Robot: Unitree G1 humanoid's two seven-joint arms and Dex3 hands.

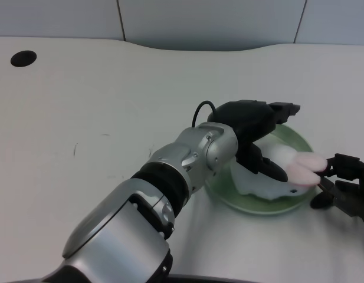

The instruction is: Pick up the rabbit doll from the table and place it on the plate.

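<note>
- The left hand (pixel 261 132) reaches toward two o'clock over the green plate (pixel 299 141).
- The white rabbit doll (pixel 285 171), pink ears pointing to three o'clock, lies on the plate, with the hand's lower fingers (pixel 270 168) touching it.
- The white table (pixel 99 118) carries a dark hole (pixel 23 58) at ten o'clock.

I see soft, even overhead light on the table (pixel 81 118), faint shadow under my left forearm (pixel 187 159), slightly soft focus overall.
</note>
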